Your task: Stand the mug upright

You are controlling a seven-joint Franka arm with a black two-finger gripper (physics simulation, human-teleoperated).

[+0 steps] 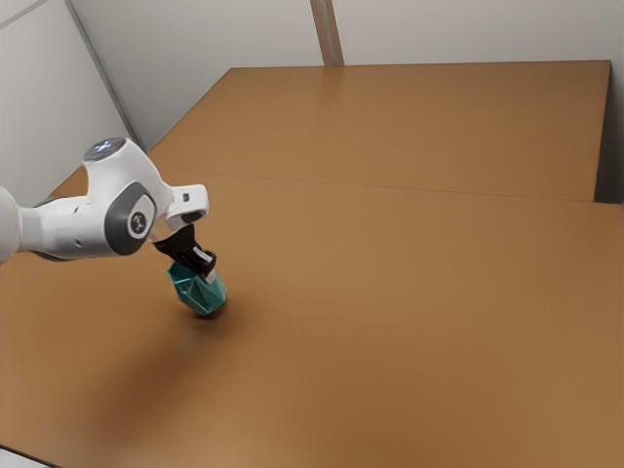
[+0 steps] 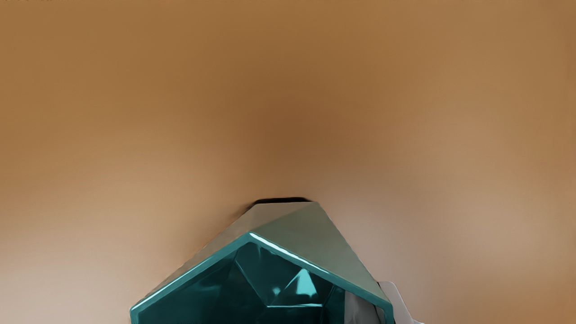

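In the exterior view's left half, our black two-finger gripper (image 1: 208,275) pinches the wall of the faceted teal glossy mug (image 1: 197,294), one finger inside; the mug tilts low over the brown tabletop (image 1: 390,302).

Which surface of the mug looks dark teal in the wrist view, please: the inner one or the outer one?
The inner surface of the mug; the outer surface looks dull grey-green and brownish instead.
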